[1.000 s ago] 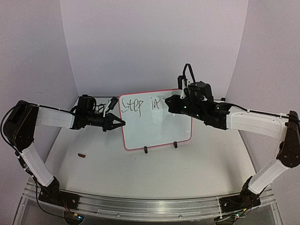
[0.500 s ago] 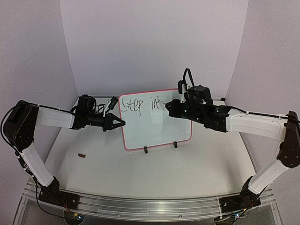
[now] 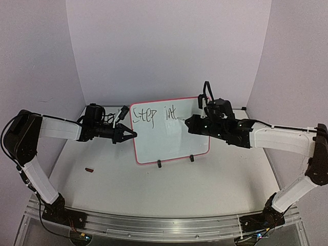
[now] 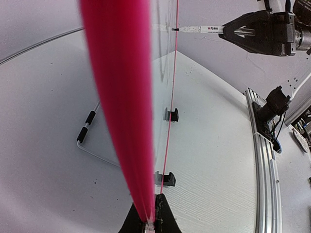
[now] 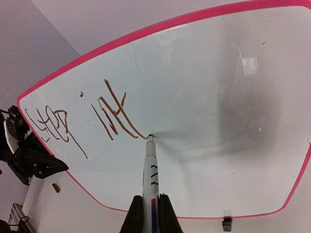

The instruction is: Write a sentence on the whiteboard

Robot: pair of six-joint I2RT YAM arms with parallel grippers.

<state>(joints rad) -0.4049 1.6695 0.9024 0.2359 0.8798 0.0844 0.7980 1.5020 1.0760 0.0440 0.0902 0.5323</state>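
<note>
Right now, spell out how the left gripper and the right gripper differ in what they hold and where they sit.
The left gripper clamps the whiteboard by its pink left edge; the right gripper clamps a marker. The left gripper sits at the board's side; the right gripper faces its front, marker tip on the surface just after the sentence. Both are shut.

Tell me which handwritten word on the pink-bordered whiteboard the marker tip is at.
The second word, "int", after "Step": the white marker held in the right gripper touches the end of its last stroke. "Step" stands well clear.
</note>
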